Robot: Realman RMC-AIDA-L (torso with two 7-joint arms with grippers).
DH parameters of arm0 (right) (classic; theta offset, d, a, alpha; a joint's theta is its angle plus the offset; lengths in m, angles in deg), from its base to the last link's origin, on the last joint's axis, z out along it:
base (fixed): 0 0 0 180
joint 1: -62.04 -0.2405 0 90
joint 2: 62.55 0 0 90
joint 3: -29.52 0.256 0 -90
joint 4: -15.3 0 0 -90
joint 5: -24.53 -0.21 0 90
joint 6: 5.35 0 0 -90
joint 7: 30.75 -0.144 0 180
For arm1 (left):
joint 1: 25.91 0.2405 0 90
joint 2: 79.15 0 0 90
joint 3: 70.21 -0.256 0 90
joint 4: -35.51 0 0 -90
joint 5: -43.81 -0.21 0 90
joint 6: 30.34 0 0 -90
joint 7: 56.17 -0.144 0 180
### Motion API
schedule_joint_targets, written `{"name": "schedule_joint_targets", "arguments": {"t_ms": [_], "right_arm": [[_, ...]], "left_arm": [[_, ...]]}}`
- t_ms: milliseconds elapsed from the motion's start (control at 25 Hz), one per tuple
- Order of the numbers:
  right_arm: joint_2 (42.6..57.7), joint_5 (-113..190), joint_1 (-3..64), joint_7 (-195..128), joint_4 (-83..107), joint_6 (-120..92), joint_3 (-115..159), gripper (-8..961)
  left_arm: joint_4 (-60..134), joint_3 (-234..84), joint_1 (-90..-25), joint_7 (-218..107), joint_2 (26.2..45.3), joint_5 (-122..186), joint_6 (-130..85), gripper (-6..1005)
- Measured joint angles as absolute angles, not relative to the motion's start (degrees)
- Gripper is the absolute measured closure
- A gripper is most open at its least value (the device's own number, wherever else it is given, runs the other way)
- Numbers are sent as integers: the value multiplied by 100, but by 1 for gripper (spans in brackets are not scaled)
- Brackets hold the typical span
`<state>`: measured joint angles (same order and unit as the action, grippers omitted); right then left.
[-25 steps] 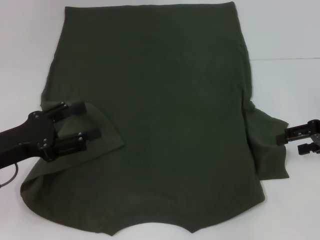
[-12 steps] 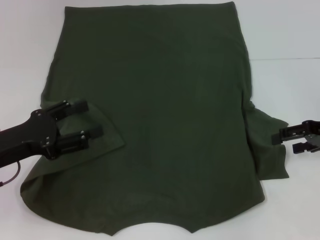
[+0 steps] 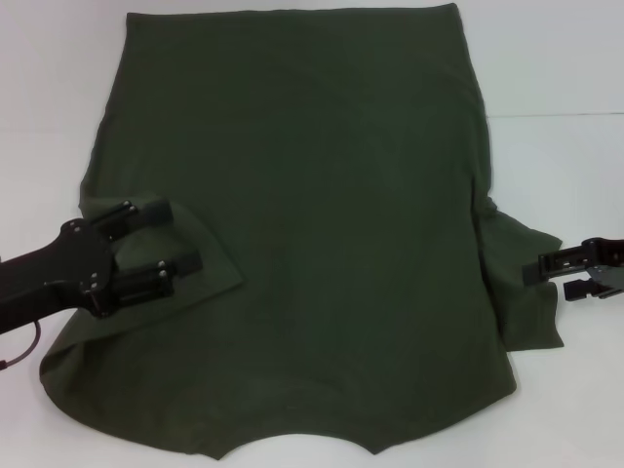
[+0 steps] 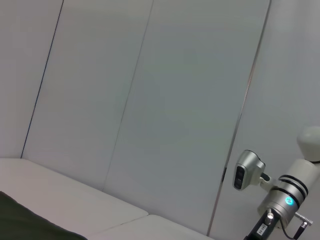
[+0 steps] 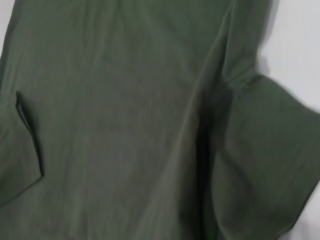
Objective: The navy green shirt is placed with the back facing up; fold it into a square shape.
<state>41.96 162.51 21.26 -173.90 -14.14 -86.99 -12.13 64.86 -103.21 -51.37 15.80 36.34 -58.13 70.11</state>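
navy green shirt (image 3: 312, 224) spread flat, plain side up, across the white table (image 3: 565, 68), left sleeve folded in over the body, left gripper (image 3: 174, 237) spread wide above that sleeve, right gripper (image 3: 551, 278) wide open at the right sleeve's outer edge

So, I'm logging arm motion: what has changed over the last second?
The right gripper crept inward toward the shirt's right sleeve. The left gripper stayed in place, its open fingers still over the sleeve folded onto the navy green shirt. The shirt itself lies unchanged on the table.
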Motion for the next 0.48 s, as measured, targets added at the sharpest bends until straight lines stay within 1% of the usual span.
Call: {"name": "schedule_joint_targets", "arguments": {"t_ms": [480], "right_arm": [[4209, 16252, 2092, -17295, -1414, -8652, -1207, 109]], "left_arm": [[6486, -10326, -5095, 1562, 3647, -5815, 7012, 108]]}}
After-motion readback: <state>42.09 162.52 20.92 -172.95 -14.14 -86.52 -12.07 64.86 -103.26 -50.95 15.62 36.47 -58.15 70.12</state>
